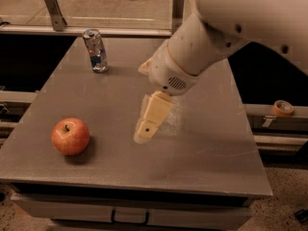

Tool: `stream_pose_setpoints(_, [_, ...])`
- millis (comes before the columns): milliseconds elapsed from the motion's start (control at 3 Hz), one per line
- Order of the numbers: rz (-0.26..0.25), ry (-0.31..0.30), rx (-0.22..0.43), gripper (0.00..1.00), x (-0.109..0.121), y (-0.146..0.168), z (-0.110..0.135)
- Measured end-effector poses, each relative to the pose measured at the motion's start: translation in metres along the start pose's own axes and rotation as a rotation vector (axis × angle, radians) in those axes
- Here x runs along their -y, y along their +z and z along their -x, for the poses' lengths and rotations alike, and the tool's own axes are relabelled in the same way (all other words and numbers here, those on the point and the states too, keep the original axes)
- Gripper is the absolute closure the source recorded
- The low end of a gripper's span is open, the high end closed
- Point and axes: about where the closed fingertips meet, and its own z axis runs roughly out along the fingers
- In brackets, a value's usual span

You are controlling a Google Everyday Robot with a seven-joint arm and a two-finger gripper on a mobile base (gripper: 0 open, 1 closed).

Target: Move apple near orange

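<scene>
The red apple (70,136) with yellowish patches and a dark stem sits on the grey table (115,95) near its front left. The gripper (147,124) hangs from the big white arm (226,28) over the middle of the table, well to the right of the apple and above the surface, holding nothing. The orange is hidden behind the arm.
A silver drink can (96,50) stands upright at the table's back left. A roll of tape (282,108) lies on a rail off the table's right side. A drawer handle (130,217) shows below the front edge.
</scene>
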Motion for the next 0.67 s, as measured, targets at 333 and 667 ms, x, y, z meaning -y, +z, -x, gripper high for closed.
stream_pose_setpoints(333, [0.033,0.019,0.091,0.0,0.002,0.045,0.025])
stream_pose_setpoints(667, [0.089,0.017,0.19,0.0,-0.003,0.085,0.057])
